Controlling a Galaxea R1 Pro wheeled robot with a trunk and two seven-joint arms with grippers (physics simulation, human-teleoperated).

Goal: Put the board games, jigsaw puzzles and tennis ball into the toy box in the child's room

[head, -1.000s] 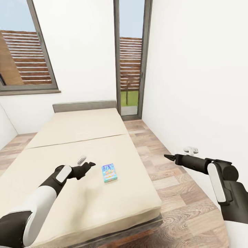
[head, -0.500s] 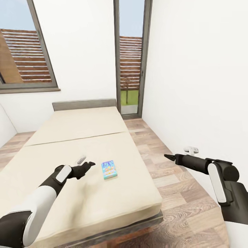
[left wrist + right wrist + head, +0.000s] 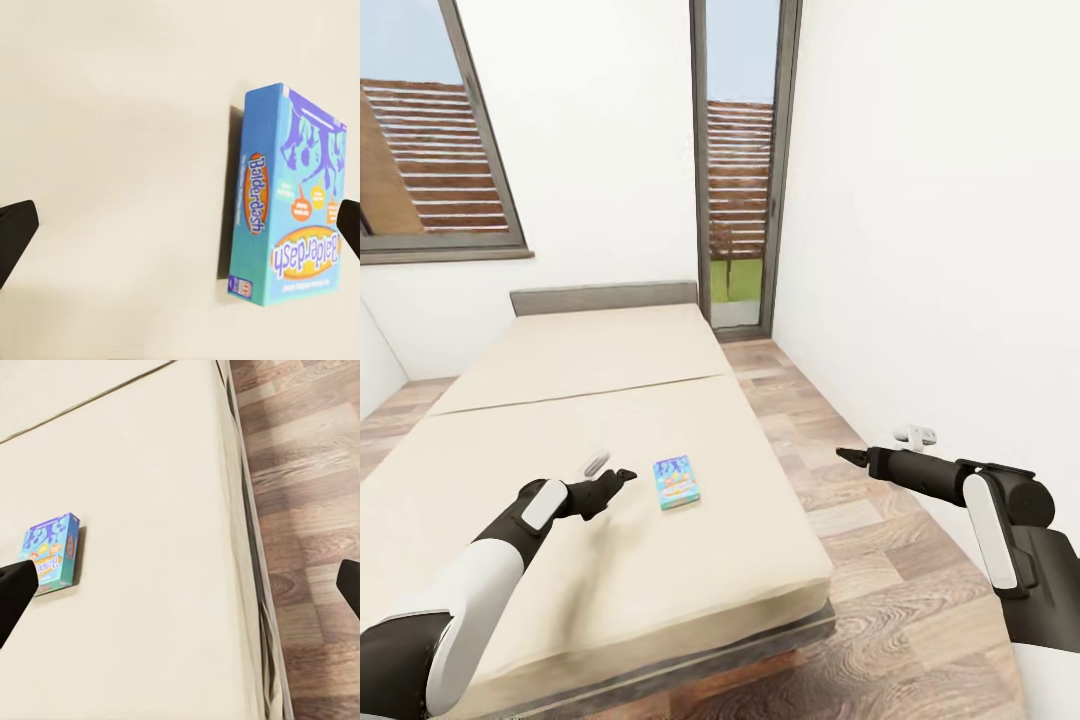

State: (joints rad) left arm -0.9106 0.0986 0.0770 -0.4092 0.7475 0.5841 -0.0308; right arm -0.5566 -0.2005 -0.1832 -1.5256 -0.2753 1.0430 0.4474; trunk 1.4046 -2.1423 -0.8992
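Child's room, head view. Across the last second the whole picture shifts. The bed (image 3: 610, 380), the tall window (image 3: 740, 170) and the wood floor (image 3: 840, 520) all slide together while both arms hold the same place in the frame. This reads as a move of the camera or base, not of the things. The bed's foot edge now sits slightly higher in the frame and more of the mattress is exposed. Judged from this, the robot is settling its stance before a pick, and no toy has been lifted yet.

The mattress is broad and flat, with a seam across its middle. Its long edge on the floor side drops to a thin grey frame, beyond which a strip of bare floor runs to the white wall. This leaves open room on that side.

A board game (image 3: 676, 482), a blue box lettered "Balderdash", lies flat on the nearer half of the bed. It is inside the floor-side edge and well apart from the foot edge.

The left pincer (image 3: 622, 476) hovers just beside the box, fingers spread wide and empty. The right pincer (image 3: 845, 456) hangs over the floor strip, likewise spread and empty.
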